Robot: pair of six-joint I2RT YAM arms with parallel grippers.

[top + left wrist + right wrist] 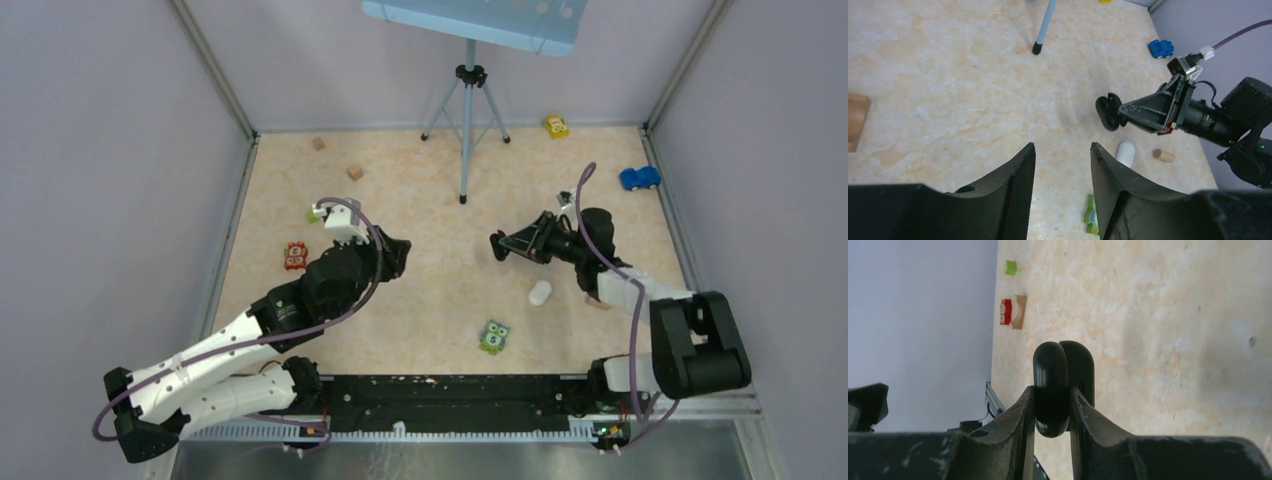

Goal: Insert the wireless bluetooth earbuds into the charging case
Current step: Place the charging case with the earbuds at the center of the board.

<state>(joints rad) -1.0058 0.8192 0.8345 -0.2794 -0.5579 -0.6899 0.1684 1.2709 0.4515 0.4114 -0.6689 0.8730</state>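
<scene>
Right of centre from above, the black case (498,246) is clamped by the right end effector (1053,390) (left end effector (1062,147) parted, empty); it should be held steady.

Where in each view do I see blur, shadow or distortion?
Top external: even light, fairly sharp, walls lean outward. Left wrist: own jaws dark and soft, faint shadow on the table. Right wrist: black case sharp, jaws' base blurred.

Left arm stretches toward one o'clock, left gripper (1063,150) with jaws apart. Right arm folds back toward ten o'clock, right gripper (1052,392) pointing nine o'clock, pinching a black case (1050,367).
</scene>
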